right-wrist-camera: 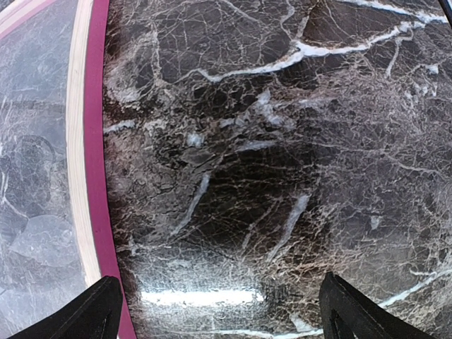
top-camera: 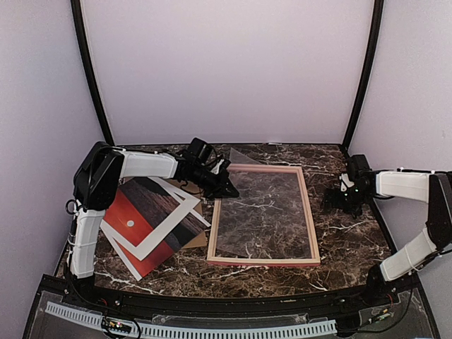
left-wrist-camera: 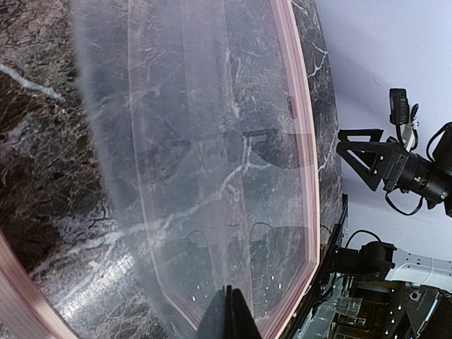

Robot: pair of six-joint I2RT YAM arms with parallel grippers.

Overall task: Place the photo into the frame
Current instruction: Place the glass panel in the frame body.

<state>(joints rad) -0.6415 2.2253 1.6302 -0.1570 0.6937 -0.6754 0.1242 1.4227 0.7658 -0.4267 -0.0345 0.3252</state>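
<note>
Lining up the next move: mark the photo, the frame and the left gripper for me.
photo (top-camera: 131, 224), top view, red area by the sun.
frame (top-camera: 265, 262), top view, near rail.
left gripper (left-wrist-camera: 227, 314), left wrist view, shut fingertips.

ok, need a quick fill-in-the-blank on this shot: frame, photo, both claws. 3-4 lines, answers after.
1. The photo lies to the ____ of the frame in the top view.
2. The left claw is ____.
3. The right claw is ____, with only bare marble table under it.
4. The photo lies with its ____ side up.

Missing words: left; shut; open; picture
</note>
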